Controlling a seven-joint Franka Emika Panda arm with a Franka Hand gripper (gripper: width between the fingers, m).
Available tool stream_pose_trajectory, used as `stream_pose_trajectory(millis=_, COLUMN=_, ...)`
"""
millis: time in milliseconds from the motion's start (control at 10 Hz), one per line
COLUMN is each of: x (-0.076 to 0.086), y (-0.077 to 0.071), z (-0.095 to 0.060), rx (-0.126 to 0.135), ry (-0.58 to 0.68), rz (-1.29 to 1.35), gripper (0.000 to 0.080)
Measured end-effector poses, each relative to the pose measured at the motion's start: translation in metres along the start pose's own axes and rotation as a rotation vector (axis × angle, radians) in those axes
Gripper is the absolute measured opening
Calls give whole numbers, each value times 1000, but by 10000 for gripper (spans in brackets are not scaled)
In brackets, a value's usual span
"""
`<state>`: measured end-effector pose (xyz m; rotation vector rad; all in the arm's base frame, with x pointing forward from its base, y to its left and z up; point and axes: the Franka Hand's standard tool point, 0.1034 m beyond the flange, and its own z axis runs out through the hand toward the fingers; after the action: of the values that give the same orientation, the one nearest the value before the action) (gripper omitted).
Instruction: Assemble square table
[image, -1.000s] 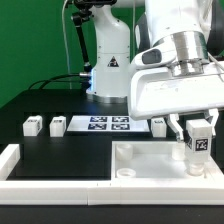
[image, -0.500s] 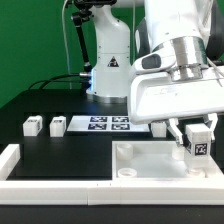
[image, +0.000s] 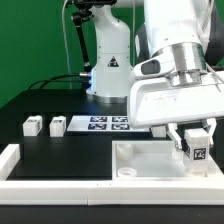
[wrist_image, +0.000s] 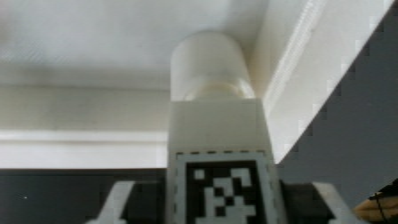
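Note:
The white square table top (image: 126, 151) lies at the front of the exterior view's right, rim up, with a round hole (image: 127, 172) at its near corner. My gripper (image: 198, 150) hangs over the top's right side, shut on a white leg (image: 199, 153) that carries a black-and-white tag. In the wrist view the leg (wrist_image: 217, 100) points from between the fingers (wrist_image: 128, 200) toward the inside of the top (wrist_image: 71, 110), close to its raised rim (wrist_image: 311, 70). Two more small legs (image: 32, 125) (image: 57, 126) stand on the black table at the left.
The marker board (image: 107, 124) lies flat behind the top. A long white rail (image: 10, 160) runs along the front left edge. The robot's base (image: 108, 70) stands at the back, with dark cables to its left.
My gripper has come down a little with the leg, bringing it nearer the table top's right side. Nothing else has moved.

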<state>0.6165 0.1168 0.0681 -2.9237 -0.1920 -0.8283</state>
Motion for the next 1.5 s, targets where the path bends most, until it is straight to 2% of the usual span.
stream_pose_trajectory(millis=300, x=0, y=0, z=0, rx=0, ry=1, rz=0, gripper=291)
stream_pose_trajectory(millis=400, x=0, y=0, z=0, rx=0, ry=1, rz=-1, gripper=486)
stream_pose_trajectory(millis=500, x=0, y=0, z=0, rx=0, ry=1, rz=-1, gripper=486)
stream_pose_trajectory(millis=600, x=0, y=0, z=0, rx=0, ry=1, rz=-1, gripper=618)
stream_pose_trajectory(millis=700, x=0, y=0, z=0, rx=0, ry=1, rz=-1, gripper=640)
stream_pose_trajectory(millis=1200, x=0, y=1, z=0, rx=0, ry=0, rz=-4, gripper=649)
stream_pose_trajectory(millis=1500, x=17, y=4, z=-17, rx=3, ry=-51, rz=-5, gripper=649)
